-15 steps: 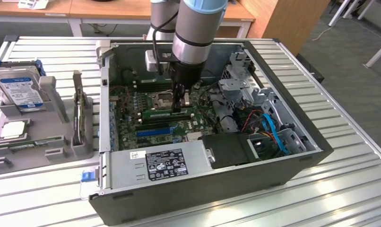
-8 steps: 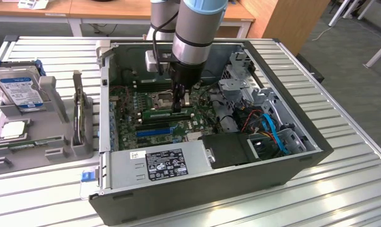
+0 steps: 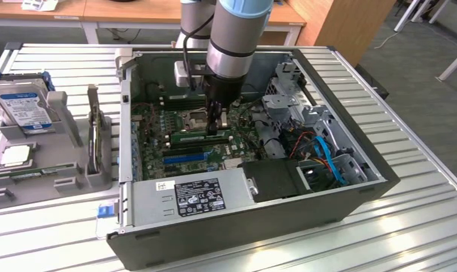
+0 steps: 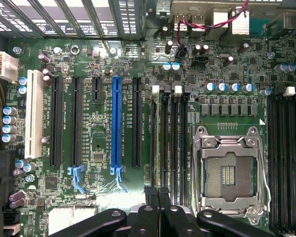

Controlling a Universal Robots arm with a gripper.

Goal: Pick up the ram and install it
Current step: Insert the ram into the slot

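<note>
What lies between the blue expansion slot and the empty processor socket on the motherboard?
In the wrist view: one black expansion slot, then a row of black memory slots.

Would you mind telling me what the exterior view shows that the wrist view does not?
The exterior view adds the hard drive and processor chip in the grey holder beside the case, the power supply, and the ram at the tip of the tool. The wrist view adds the white slot. Both share the motherboard, its blue slot, the processor socket and the tool over the memory slots.
</note>
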